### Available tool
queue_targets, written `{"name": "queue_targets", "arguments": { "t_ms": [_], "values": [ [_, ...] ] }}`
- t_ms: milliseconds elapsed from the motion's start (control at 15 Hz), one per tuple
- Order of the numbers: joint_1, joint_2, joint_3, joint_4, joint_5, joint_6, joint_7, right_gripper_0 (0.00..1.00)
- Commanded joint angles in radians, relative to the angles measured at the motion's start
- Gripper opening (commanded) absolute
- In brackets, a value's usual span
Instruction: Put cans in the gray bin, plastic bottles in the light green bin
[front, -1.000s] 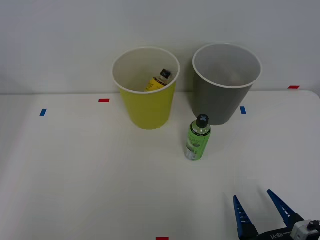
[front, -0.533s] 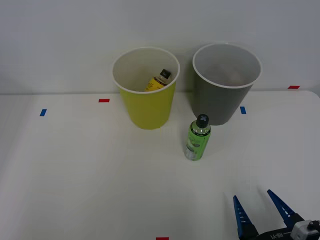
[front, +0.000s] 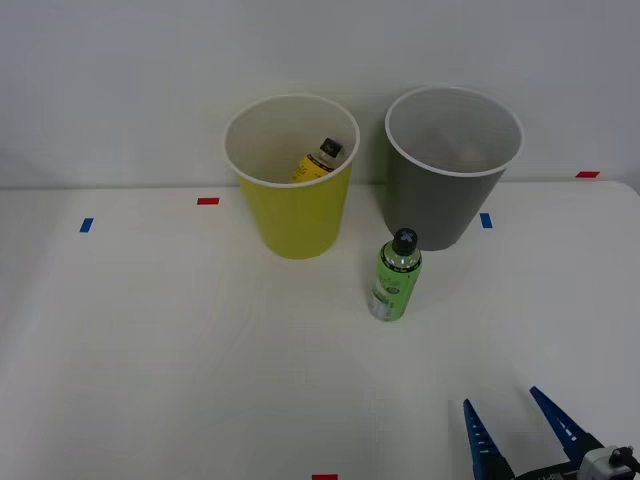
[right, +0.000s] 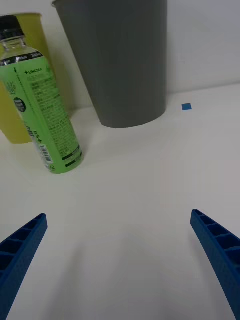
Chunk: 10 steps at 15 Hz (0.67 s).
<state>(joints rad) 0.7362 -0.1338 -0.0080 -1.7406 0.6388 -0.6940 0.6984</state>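
Right hand (front: 518, 428): two blue, ribbed, tapering fingers (right: 219, 250), wedge-shaped and pointed at the tips. Black base with white lettering; small white-grey block beside it.

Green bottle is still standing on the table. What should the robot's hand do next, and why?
Probably reach forward and to its left toward the green bottle: the right hand is open and empty, and that bottle stands upright outside the light green bin.

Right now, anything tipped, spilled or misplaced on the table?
Nothing stands out. The green-label bottle stands upright in front of the bins, the yellow-label bottle lies inside the light green bin, and the right tool is open.
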Motion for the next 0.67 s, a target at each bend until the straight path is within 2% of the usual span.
{"name": "queue_targets", "arguments": {
  "t_ms": [67, 267, 400, 667],
  "values": [
    [-0.009, -0.046, -0.003, -0.037, -0.004, -0.053, 0.018, 1.00],
    [-0.009, -0.041, -0.003, -0.045, -0.008, -0.058, 0.044, 1.00],
    [-0.008, -0.027, 0.002, -0.043, -0.027, -0.055, 0.130, 1.00],
    [0.006, -0.026, 0.111, -0.039, -0.283, 0.013, 0.389, 1.00]
  ]
}}
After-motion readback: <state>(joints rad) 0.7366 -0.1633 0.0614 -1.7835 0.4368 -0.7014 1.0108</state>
